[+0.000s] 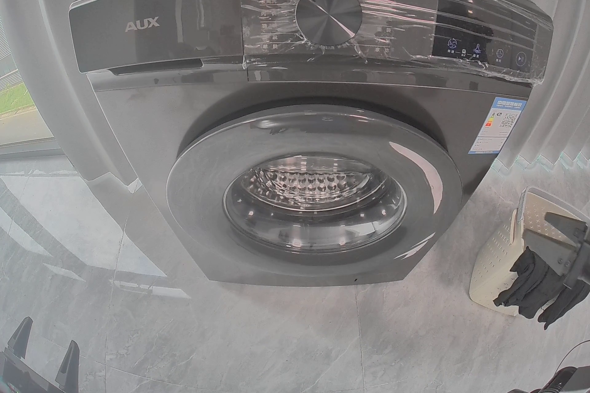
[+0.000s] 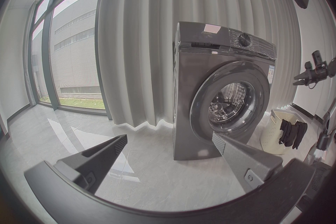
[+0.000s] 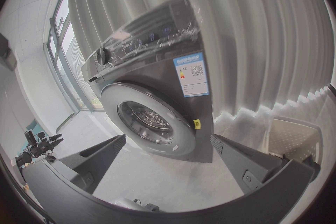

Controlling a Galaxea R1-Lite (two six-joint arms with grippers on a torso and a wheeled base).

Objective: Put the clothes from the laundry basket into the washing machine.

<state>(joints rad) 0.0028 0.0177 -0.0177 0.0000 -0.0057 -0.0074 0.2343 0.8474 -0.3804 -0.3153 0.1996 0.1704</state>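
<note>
I am judging the task barely begun. The washing machine (image 1: 307, 105) is standing with its door (image 1: 313, 198) shut and its drum looking empty through the glass. The dark clothes (image 1: 534, 287) are hanging over the rim of the laundry basket (image 1: 491, 271) on the floor, right of the machine. The left claw (image 2: 169, 135) and the right claw (image 3: 168, 139) are both gaping wide, carrying nothing. Opening the door and all the loading are waiting.

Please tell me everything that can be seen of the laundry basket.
The laundry basket is cream-coloured and looks like plastic, with rounded corners and walls pierced by many small holes. It stands upright on the grey tiled floor, on the robot's right of the washing machine and apart from it. Dark clothes hang over its rim and down the outer wall.
</note>
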